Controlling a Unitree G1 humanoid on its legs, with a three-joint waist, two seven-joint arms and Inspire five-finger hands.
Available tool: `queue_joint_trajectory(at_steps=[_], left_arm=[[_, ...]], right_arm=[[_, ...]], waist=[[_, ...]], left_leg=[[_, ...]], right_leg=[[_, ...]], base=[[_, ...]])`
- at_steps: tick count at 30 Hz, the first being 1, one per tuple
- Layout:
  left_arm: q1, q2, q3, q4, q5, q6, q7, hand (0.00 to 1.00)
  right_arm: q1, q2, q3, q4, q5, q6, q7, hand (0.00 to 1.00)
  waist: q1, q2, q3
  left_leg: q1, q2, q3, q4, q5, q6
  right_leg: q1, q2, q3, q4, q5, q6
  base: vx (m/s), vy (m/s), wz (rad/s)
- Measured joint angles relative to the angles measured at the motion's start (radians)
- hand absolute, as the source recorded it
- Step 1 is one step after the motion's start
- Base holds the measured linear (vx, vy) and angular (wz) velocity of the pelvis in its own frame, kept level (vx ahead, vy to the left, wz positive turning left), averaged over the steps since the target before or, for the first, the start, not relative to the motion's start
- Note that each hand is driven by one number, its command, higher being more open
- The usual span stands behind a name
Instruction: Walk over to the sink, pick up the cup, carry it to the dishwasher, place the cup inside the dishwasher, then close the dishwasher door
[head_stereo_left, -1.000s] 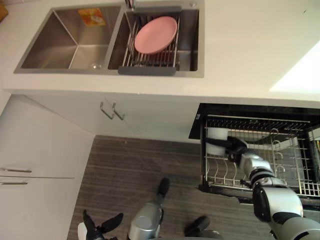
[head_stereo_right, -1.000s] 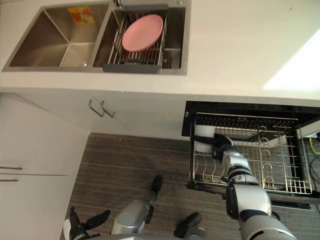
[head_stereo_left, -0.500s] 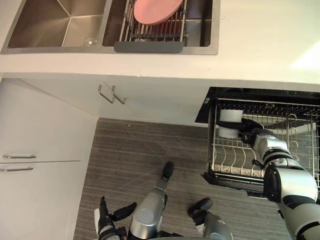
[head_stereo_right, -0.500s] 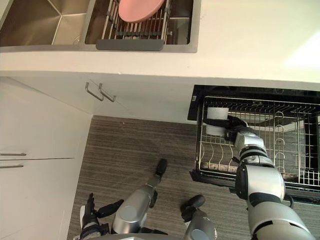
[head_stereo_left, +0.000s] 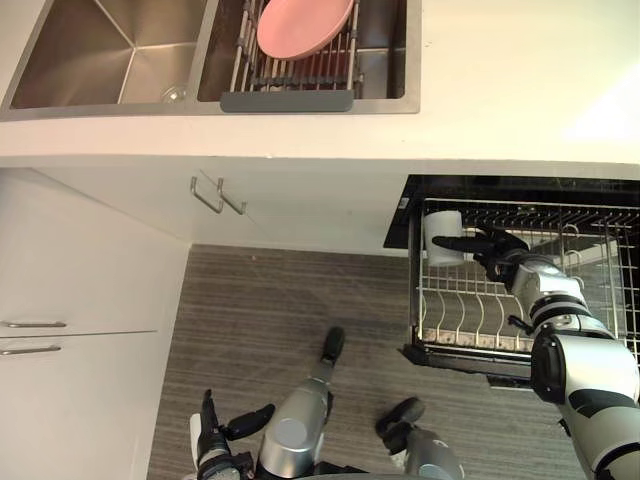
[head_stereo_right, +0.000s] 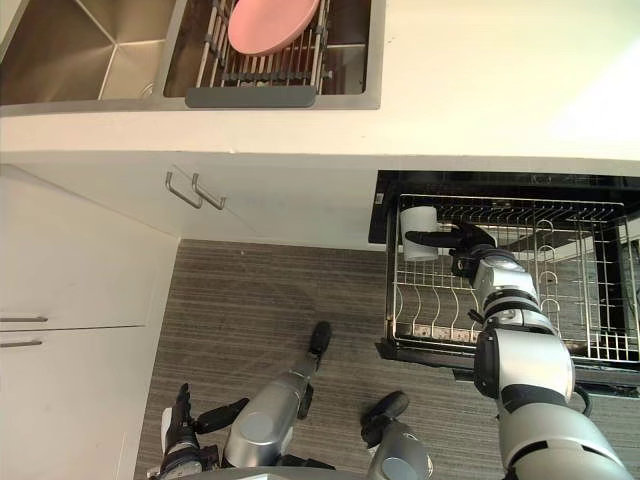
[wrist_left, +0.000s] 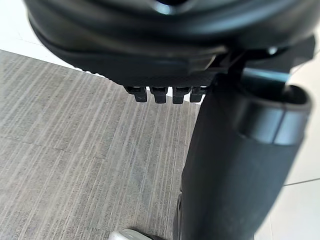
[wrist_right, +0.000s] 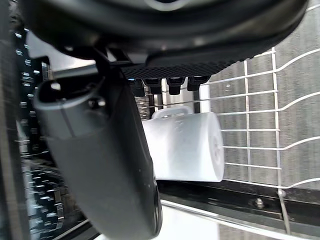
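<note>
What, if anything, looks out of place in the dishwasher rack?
The white cup appears to lie on its side in the rack's left corner nearest the counter, not standing upright. The open right hand is beside it. Nothing looks spilled or damaged.

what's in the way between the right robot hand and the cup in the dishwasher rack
Nothing visible. The cup sits in a corner of the dishwasher rack, and the right robot hand is open right beside it, its thumb stretched alongside the cup.
</note>
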Motion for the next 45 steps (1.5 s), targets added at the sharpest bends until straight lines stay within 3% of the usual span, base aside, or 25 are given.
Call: queue_joint_trajectory(at_steps=[10, 13, 15, 16, 17, 18, 19, 21, 22, 23, 24, 26, 28, 29, 30, 31, 33, 35, 36, 38, 41, 42, 43, 44, 45], left_arm=[[0.053, 0.041, 0.033, 0.034, 0.047, -0.001, 0.028, 1.00], [0.064, 0.024, 0.125, 0.027, 0.038, -0.005, 0.026, 1.00], [0.080, 0.013, 0.188, 0.009, 0.012, -0.004, 0.009, 1.00], [0.096, 0.002, 0.201, 0.004, 0.008, -0.005, 0.002, 1.00], [0.120, -0.022, 0.235, 0.019, -0.001, 0.000, -0.005, 1.00], [0.137, -0.038, 0.251, 0.042, -0.001, 0.002, -0.011, 1.00], [0.148, -0.046, 0.255, 0.049, 0.000, 0.000, -0.012, 1.00], [0.191, -0.068, 0.257, 0.058, 0.020, -0.005, -0.002, 1.00], [0.222, -0.089, 0.255, 0.058, 0.035, -0.009, 0.012, 1.00], [0.233, -0.107, 0.252, 0.063, 0.040, -0.008, 0.028, 1.00], [0.235, -0.103, 0.250, 0.059, 0.044, -0.008, 0.031, 1.00], [0.208, -0.029, 0.238, 0.050, 0.046, 0.005, 0.041, 1.00], [0.179, -0.015, 0.240, 0.017, 0.048, 0.019, 0.041, 1.00], [0.160, -0.020, 0.248, -0.004, 0.049, 0.020, 0.038, 1.00], [0.157, -0.026, 0.248, -0.011, 0.043, 0.020, 0.039, 1.00], [0.156, -0.026, 0.247, -0.011, 0.034, 0.018, 0.039, 1.00], [0.144, -0.025, 0.236, -0.006, -0.002, 0.014, 0.038, 1.00], [0.133, -0.013, 0.220, 0.005, 0.001, 0.005, 0.029, 1.00], [0.127, -0.005, 0.194, 0.014, 0.003, 0.001, 0.027, 1.00], [0.125, 0.008, 0.165, 0.022, 0.006, 0.000, 0.027, 1.00], [0.122, 0.017, 0.148, 0.030, 0.005, -0.002, 0.023, 1.00], [0.117, 0.013, 0.148, 0.040, -0.001, -0.005, 0.020, 1.00], [0.116, 0.018, 0.148, 0.044, -0.002, -0.008, 0.020, 1.00], [0.097, 0.028, 0.147, 0.066, -0.002, -0.013, 0.017, 1.00], [0.080, 0.024, 0.148, 0.085, -0.005, -0.010, 0.011, 1.00]], right_arm=[[0.454, 0.116, 0.032, -0.558, 0.136, -0.017, 0.013, 1.00], [0.625, 0.201, -0.072, -0.737, 0.158, -0.015, -0.002, 1.00], [0.719, 0.245, -0.184, -0.813, 0.164, -0.014, -0.016, 1.00], [0.737, 0.246, -0.207, -0.843, 0.164, -0.014, -0.015, 1.00], [0.757, 0.256, -0.250, -0.894, 0.165, -0.019, -0.014, 1.00], [0.766, 0.258, -0.274, -0.928, 0.164, -0.020, -0.009, 1.00], [0.764, 0.259, -0.286, -0.938, 0.164, -0.020, -0.009, 1.00], [0.765, 0.262, -0.290, -0.967, 0.165, -0.026, 0.001, 1.00], [0.761, 0.262, -0.283, -0.993, 0.166, -0.032, 0.019, 1.00], [0.756, 0.263, -0.283, -1.018, 0.170, -0.036, 0.036, 1.00], [0.749, 0.269, -0.278, -1.024, 0.176, -0.036, 0.044, 1.00], [0.745, 0.312, -0.270, -1.033, 0.200, -0.037, 0.062, 1.00], [0.743, 0.331, -0.269, -1.051, 0.222, -0.038, 0.067, 1.00], [0.744, 0.359, -0.250, -1.053, 0.228, -0.051, 0.069, 1.00], [0.743, 0.376, -0.224, -1.052, 0.229, -0.055, 0.077, 1.00], [0.745, 0.386, -0.208, -1.052, 0.230, -0.058, 0.086, 1.00], [0.770, 0.396, -0.167, -1.074, 0.231, -0.093, 0.099, 1.00], [0.805, 0.392, -0.167, -1.122, 0.232, -0.126, 0.091, 1.00], [0.826, 0.389, -0.193, -1.139, 0.232, -0.156, 0.073, 1.00], [0.833, 0.385, -0.225, -1.136, 0.234, -0.172, 0.043, 1.00], [0.831, 0.369, -0.217, -1.128, 0.241, -0.188, 0.024, 1.00], [0.833, 0.369, -0.200, -1.129, 0.241, -0.210, 0.025, 1.00], [0.835, 0.372, -0.193, -1.131, 0.242, -0.221, 0.027, 1.00], [0.831, 0.370, -0.184, -1.140, 0.241, -0.244, 0.033, 1.00], [0.829, 0.366, -0.186, -1.139, 0.240, -0.252, 0.034, 1.00]], waist=[[-0.078, -0.092, -0.123], [-0.095, -0.097, -0.144], [-0.122, -0.103, -0.151], [-0.123, -0.091, -0.162], [-0.133, -0.084, -0.176], [-0.149, -0.107, -0.189], [-0.149, -0.116, -0.191], [-0.149, -0.123, -0.205], [-0.147, -0.107, -0.216], [-0.134, -0.096, -0.228], [-0.135, -0.104, -0.231], [-0.137, -0.173, -0.249], [-0.135, -0.170, -0.250], [-0.125, -0.162, -0.262], [-0.123, -0.159, -0.267], [-0.125, -0.159, -0.267], [-0.149, -0.153, -0.276], [-0.182, -0.169, -0.291], [-0.215, -0.157, -0.291], [-0.224, -0.153, -0.293], [-0.212, -0.128, -0.295], [-0.214, -0.108, -0.289], [-0.215, -0.118, -0.294], [-0.216, -0.153, -0.303], [-0.214, -0.142, -0.304]], left_leg=[[0.075, -0.001, 0.052, 0.006, -0.034, -0.005], [-0.007, -0.012, 0.087, 0.261, -0.163, 0.010], [-0.034, -0.006, 0.203, 0.370, -0.202, 0.013], [-0.031, 0.019, 0.253, 0.368, -0.241, 0.017], [-0.022, 0.053, 0.355, 0.375, -0.271, 0.056], [-0.036, 0.059, 0.403, 0.467, -0.307, 0.097], [-0.050, 0.079, 0.398, 0.549, -0.319, 0.106], [-0.045, 0.184, 0.310, 0.699, -0.360, 0.052], [0.001, 0.261, 0.216, 0.653, -0.352, -0.016], [0.067, 0.258, 0.162, 0.574, -0.403, -0.118], [0.081, 0.248, 0.184, 0.558, -0.434, -0.121], [0.054, 0.180, 0.205, 0.605, -0.471, -0.103], [0.043, 0.162, 0.233, 0.635, -0.495, -0.078], [0.055, 0.135, 0.271, 0.600, -0.503, -0.046], [0.081, 0.131, 0.305, 0.550, -0.488, -0.022], [0.098, 0.125, 0.317, 0.512, -0.472, -0.013], [0.105, 0.105, 0.318, 0.406, -0.412, 0.000], [0.083, 0.052, 0.274, 0.326, -0.342, 0.008], [0.074, 0.031, 0.226, 0.301, -0.306, 0.016], [0.074, 0.022, 0.193, 0.280, -0.290, 0.015], [0.100, 0.093, 0.156, 0.235, -0.267, -0.011], [0.117, 0.128, 0.145, 0.212, -0.255, -0.030], [0.122, 0.128, 0.144, 0.196, -0.248, -0.039], [0.128, 0.110, 0.142, 0.164, -0.234, -0.049], [0.141, 0.121, 0.142, 0.142, -0.219, -0.058]], right_leg=[[0.069, 0.006, 0.039, -0.039, 0.008, 0.010], [0.122, -0.006, 0.023, -0.025, -0.024, 0.030], [0.177, -0.035, -0.024, 0.000, -0.029, 0.034], [0.176, -0.031, -0.026, 0.007, -0.031, 0.035], [0.176, -0.050, -0.026, 0.024, -0.034, 0.039], [0.165, -0.103, -0.024, 0.047, -0.031, 0.048], [0.160, -0.126, -0.015, 0.061, -0.030, 0.050], [0.160, -0.152, 0.037, 0.071, -0.017, 0.072], [0.157, -0.146, 0.084, 0.076, -0.004, 0.098], [0.142, -0.158, 0.142, 0.075, 0.011, 0.125], [0.138, -0.167, 0.167, 0.063, 0.021, 0.127], [0.135, -0.227, 0.234, 0.021, 0.078, 0.138], [0.124, -0.260, 0.232, 0.063, 0.116, 0.131], [0.077, -0.306, 0.186, 0.113, 0.159, 0.073], [0.053, -0.306, 0.178, 0.141, 0.158, 0.060], [0.041, -0.294, 0.174, 0.166, 0.138, 0.063], [0.030, -0.191, 0.194, 0.149, 0.042, 0.064], [0.057, -0.065, 0.332, 0.010, -0.062, 0.073], [0.080, -0.018, 0.414, -0.038, -0.064, 0.046], [0.103, -0.010, 0.420, -0.055, -0.056, 0.043], [0.058, 0.051, 0.440, 0.058, -0.045, 0.025], [0.043, 0.085, 0.470, 0.043, -0.081, 0.017], [0.060, 0.099, 0.485, -0.048, -0.065, 0.010], [0.054, 0.090, 0.491, -0.110, 0.007, -0.014], [0.055, 0.095, 0.492, -0.112, 0.011, -0.018]], base=[[-0.02, -0.014, -0.13], [-0.02, 0.036, 0.16], [-0.04, 0.102, 0.59], [-0.08, 0.125, 0.18], [-0.03, 0.136, -0.03], [-0.02, 0.159, -0.11], [0.04, 0.174, -0.30], [0.03, 0.263, -0.56], [0.07, 0.448, -0.84], [0.08, 0.499, -0.81], [0.06, 0.532, -0.43], [0.00, 0.435, 0.03], [-0.11, 0.333, 0.02], [-0.18, 0.362, -0.32], [-0.14, 0.248, -0.49], [-0.09, 0.151, -0.35], [-0.04, 0.075, -0.06], [0.03, 0.074, 0.63], [0.10, 0.030, 1.09], [0.14, 0.000, 0.82], [0.10, -0.098, 0.27], [0.04, -0.133, 0.12], [0.03, -0.137, 0.19], [0.04, -0.136, 0.12], [0.06, -0.164, 0.09]])
